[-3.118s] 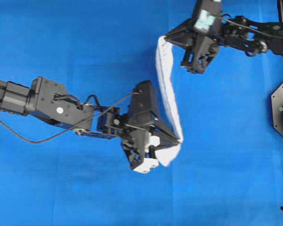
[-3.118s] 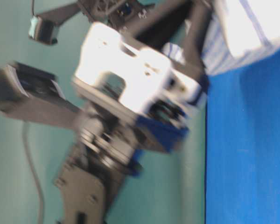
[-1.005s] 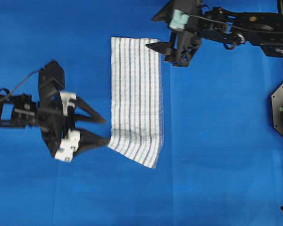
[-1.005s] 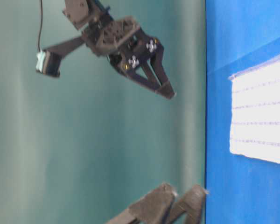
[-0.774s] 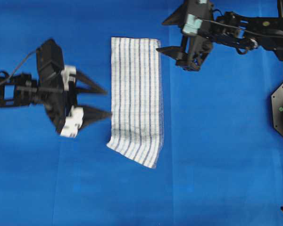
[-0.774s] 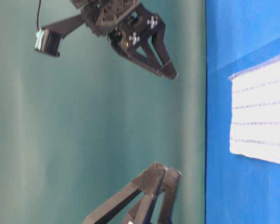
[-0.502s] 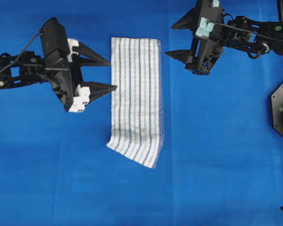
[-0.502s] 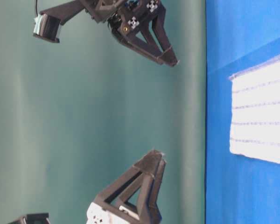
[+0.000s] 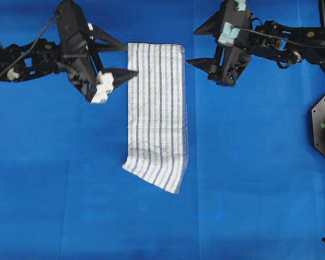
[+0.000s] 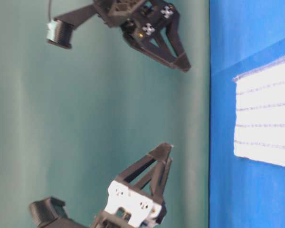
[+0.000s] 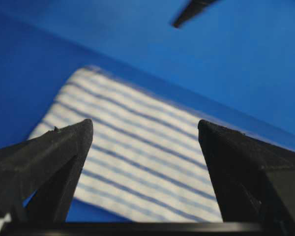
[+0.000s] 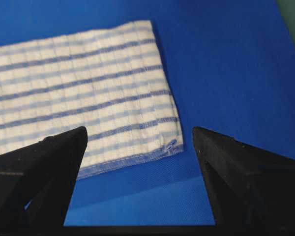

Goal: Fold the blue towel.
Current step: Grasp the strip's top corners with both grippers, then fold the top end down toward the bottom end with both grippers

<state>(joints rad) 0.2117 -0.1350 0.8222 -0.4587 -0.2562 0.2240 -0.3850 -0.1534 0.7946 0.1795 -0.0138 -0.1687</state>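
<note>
The towel (image 9: 156, 114) lies flat on the bench (image 9: 249, 162), long axis running away from both gaping, empty pincers, left pincer (image 9: 122, 60) and right pincer (image 9: 197, 47) flanking its far corners, the left nearer.

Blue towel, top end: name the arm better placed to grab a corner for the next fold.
Left, narrowly. The left gripper has one open jaw tip at the blue towel edge; the right gripper hangs just off its corner, jaws open too.

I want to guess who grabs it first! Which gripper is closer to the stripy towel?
The left gripper: one fingertip reaches the blue towel's top left edge. The right gripper hovers just off its top right corner, apart. Both are open.
</note>
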